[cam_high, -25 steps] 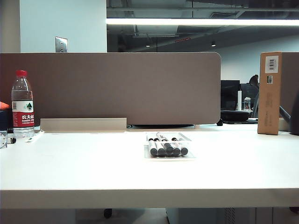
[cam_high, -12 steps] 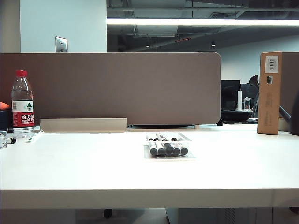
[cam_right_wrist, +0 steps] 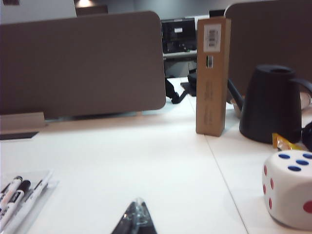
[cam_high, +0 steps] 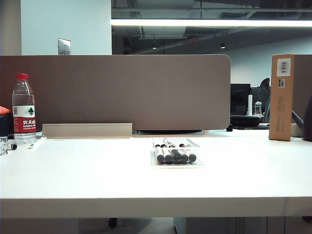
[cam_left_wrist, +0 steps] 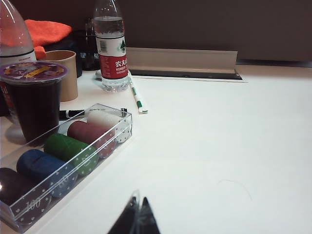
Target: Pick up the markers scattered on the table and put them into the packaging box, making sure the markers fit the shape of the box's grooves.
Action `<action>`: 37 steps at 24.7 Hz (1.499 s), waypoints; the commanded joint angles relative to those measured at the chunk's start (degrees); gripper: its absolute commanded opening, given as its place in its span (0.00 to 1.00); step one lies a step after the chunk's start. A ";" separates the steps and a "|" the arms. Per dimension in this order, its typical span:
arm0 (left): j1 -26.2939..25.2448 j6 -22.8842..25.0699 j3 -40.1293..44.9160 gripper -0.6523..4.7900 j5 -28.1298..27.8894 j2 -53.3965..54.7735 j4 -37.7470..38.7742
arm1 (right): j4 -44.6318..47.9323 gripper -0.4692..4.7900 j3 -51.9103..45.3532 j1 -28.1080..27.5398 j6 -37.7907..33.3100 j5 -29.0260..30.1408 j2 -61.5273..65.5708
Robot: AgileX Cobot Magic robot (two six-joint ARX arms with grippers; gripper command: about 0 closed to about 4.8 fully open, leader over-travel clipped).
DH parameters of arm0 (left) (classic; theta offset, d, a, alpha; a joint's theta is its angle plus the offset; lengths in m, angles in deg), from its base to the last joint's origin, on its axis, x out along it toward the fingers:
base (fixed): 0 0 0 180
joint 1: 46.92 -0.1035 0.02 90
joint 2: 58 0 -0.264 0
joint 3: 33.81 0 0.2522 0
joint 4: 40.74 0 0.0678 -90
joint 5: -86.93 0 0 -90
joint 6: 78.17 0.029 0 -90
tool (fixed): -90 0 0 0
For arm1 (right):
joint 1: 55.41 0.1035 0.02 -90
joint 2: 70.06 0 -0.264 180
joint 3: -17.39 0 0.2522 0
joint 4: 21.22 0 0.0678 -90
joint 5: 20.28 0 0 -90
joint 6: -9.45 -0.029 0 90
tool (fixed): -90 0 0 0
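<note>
Several markers (cam_high: pixel 174 153) with white barrels and black caps lie side by side in the clear packaging box (cam_high: pixel 194 143) at the middle of the table (cam_high: pixel 87 168). One of them rests slantwise over the others. The right wrist view catches the markers (cam_right_wrist: pixel 12 194) and a corner of the box (cam_right_wrist: pixel 47 186). My right gripper (cam_right_wrist: pixel 138 205) hovers shut and empty over bare table beside them. My left gripper (cam_left_wrist: pixel 138 204) is shut and empty too, low over the white top far from the box. Neither arm shows in the exterior view.
By the left gripper stand a clear case of poker chips (cam_left_wrist: pixel 63 161), a dark cup with a purple lid (cam_left_wrist: pixel 33 100), a paper cup (cam_left_wrist: pixel 67 73), a water bottle (cam_left_wrist: pixel 111 46) and a green-tipped pen (cam_left_wrist: pixel 135 92). A cardboard box (cam_right_wrist: pixel 212 75), black jug (cam_right_wrist: pixel 270 102) and large die (cam_right_wrist: pixel 290 187) are on the right.
</note>
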State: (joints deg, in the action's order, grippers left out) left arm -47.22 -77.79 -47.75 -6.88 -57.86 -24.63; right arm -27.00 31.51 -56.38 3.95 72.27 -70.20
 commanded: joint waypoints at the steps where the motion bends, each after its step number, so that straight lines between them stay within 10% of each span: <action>1: -0.15 0.04 -0.24 0.11 0.04 0.00 -0.70 | -1.49 0.08 -0.28 0.04 0.15 -0.28 0.02; 37: -0.15 0.04 -0.24 0.11 0.04 0.00 -0.70 | -5.57 0.08 -0.28 0.04 0.11 0.13 0.02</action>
State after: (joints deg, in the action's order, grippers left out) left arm -47.22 -77.79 -47.75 -6.88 -57.83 -24.63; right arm -32.92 31.51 -56.38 3.98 72.35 -70.20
